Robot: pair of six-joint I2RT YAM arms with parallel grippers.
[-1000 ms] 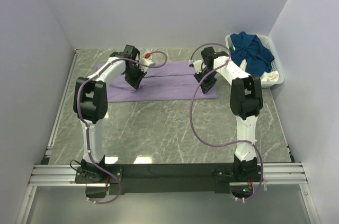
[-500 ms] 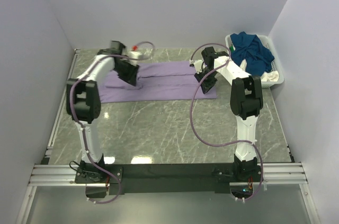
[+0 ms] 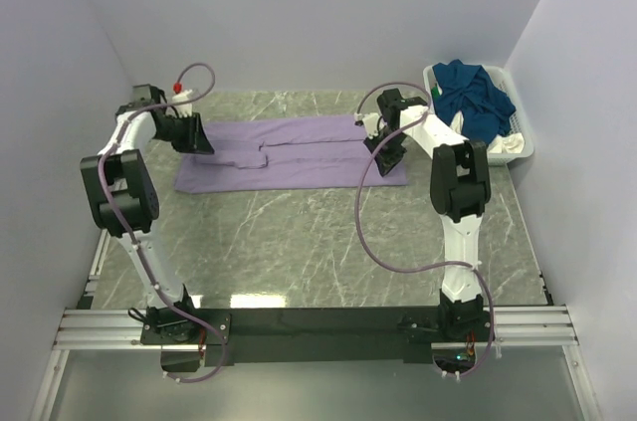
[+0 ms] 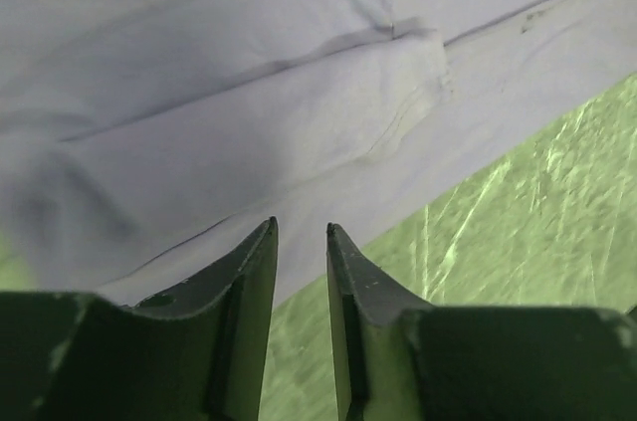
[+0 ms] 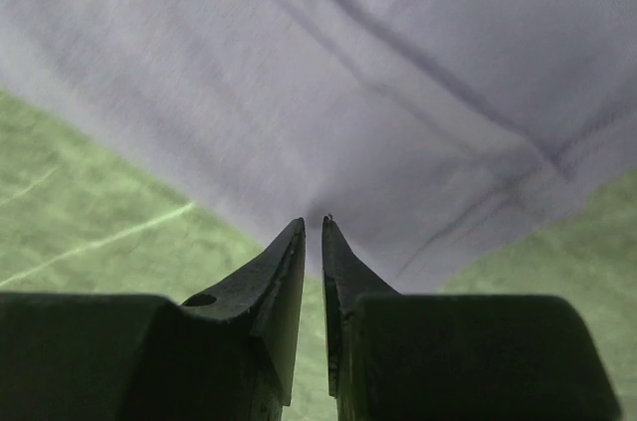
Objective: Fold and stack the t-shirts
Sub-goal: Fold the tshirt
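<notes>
Over the lilac t-shirt (image 3: 309, 164), hovering with left gripper (image 4: 301, 229) narrowly parted, empty; just above its edge with right gripper (image 5: 313, 219) slightly parted, empty.

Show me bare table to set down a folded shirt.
The bare stretch of table between the purple shirt and the arm bases is free. Crowded at the back: the shirt spans it, with the left gripper and right gripper at its ends, and the basket fills the right corner.
</notes>
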